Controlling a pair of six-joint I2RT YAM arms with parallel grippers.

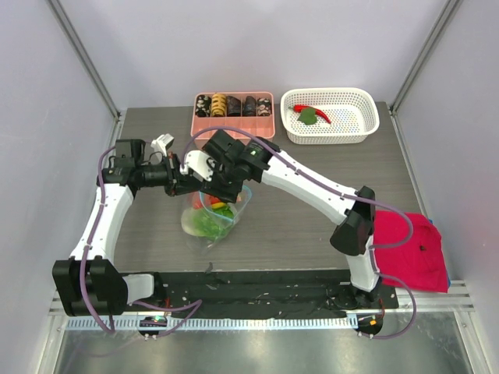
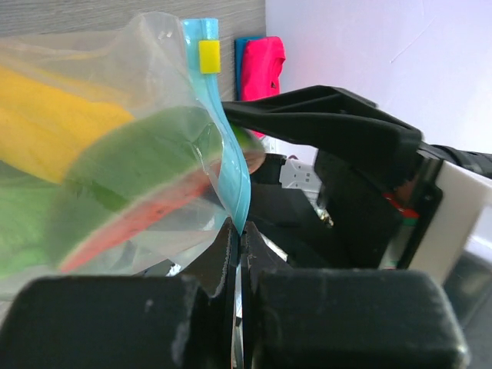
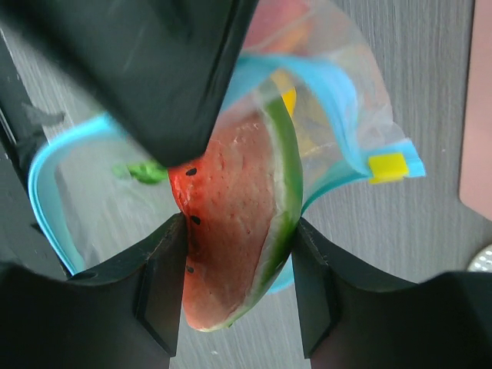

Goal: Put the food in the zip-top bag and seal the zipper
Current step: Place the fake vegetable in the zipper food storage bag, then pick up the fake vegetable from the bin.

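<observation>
Currently the right tool (image 3: 238, 286), clamped on the watermelon slice (image 3: 231, 223), aims its long axis into the zip-top bag (image 1: 212, 220) directly beneath at the desk (image 1: 296, 243) centre, with the left tool (image 2: 240, 247) pinched on the zipper (image 2: 229, 173).

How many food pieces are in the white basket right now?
2: a red chili and a green leafy piece, lying together in the left half of the basket. None seems hidden.

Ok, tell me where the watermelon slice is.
Right wrist view: the watermelon slice is pinched between the right fingers at the open mouth of the bag, on the near side of the pink tray.
</observation>
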